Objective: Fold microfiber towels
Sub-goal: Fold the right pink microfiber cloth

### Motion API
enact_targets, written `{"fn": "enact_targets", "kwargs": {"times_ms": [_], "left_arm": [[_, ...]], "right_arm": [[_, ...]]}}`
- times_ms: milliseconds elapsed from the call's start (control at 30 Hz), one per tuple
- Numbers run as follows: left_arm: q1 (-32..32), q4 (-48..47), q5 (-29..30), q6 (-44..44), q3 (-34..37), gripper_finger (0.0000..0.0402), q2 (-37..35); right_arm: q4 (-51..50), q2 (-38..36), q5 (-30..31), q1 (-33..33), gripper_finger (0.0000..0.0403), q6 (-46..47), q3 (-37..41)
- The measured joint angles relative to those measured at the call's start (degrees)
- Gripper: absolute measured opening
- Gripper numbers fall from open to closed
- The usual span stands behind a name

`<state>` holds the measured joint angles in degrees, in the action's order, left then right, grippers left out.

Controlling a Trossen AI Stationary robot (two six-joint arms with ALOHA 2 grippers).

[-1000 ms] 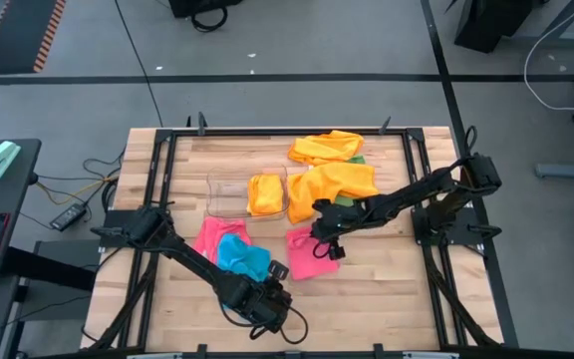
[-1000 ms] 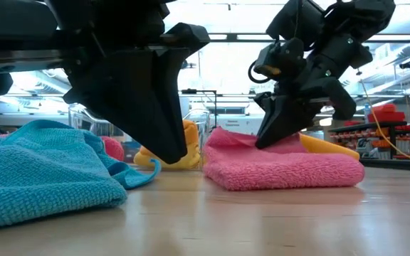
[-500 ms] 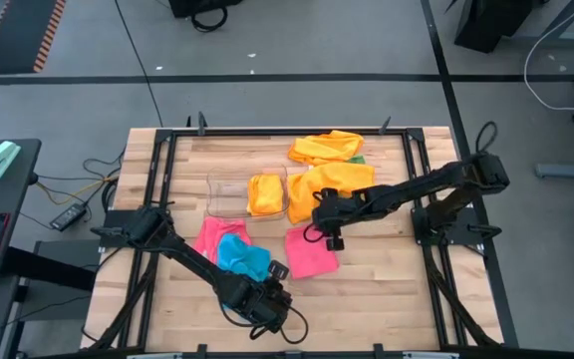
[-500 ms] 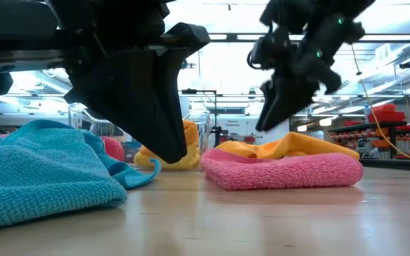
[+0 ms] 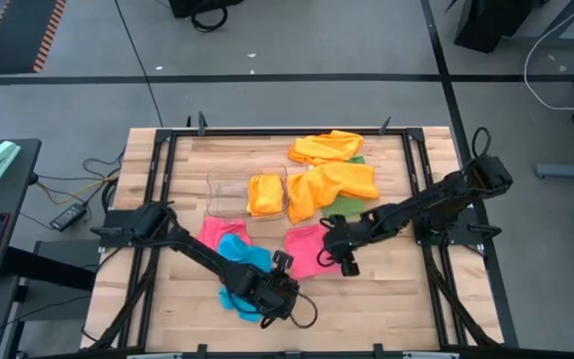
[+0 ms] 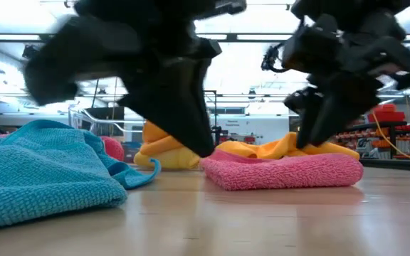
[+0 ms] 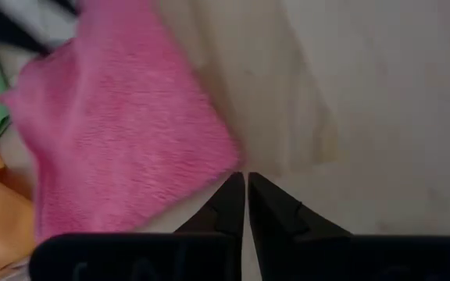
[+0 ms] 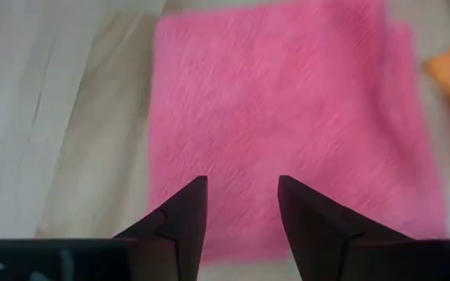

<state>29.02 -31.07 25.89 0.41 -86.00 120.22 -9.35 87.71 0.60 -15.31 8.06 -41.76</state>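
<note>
Behind the left hand (image 5: 279, 267), the blue towel (image 5: 239, 261) lies half hidden.

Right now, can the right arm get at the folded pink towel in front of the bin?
Probably yes. The right hand is open and empty, just off the folded pink towel, whose top is bare. The left hand is shut near the table's front edge beside the blue towel, out of the way.
</note>
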Motion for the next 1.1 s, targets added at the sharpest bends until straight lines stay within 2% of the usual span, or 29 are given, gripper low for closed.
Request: {"fn": "enact_targets", "kwargs": {"times_ms": [200, 400, 567, 667, 867, 1100], "left_arm": [[-4.0, 3.6, 2.1, 0.2, 0.0, 0.0054, 0.0], [-8.4, 7.2, 2.2, -4.0, 0.1, 0.0078, 0.6], [-11.7, 6.1, 4.2, -2.8, 0.4, 0.0087, 2.1], [-13.3, 8.0, 4.4, 0.6, 0.3, 0.009, 3.0], [-16.2, 10.5, 4.5, 3.4, 0.2, 0.0082, 4.9], [-17.9, 12.8, 4.5, 8.2, 0.3, 0.0083, 5.9]], "right_arm": [[-1.0, -0.2, 0.5, -3.8, 0.0165, 1.4, 0.2], [3.7, -0.2, 6.4, -5.4, 0.0165, -0.7, 0.2], [5.9, -0.2, 10.0, -5.2, 0.0165, -2.9, 0.6], [9.7, -0.2, 11.6, -4.3, 0.0165, -3.9, 3.4], [25.4, -0.2, 11.8, -0.6, 0.0165, -1.8, 14.3], [26.6, -0.3, 10.9, 0.0, 0.0186, 4.5, 18.6]]}}
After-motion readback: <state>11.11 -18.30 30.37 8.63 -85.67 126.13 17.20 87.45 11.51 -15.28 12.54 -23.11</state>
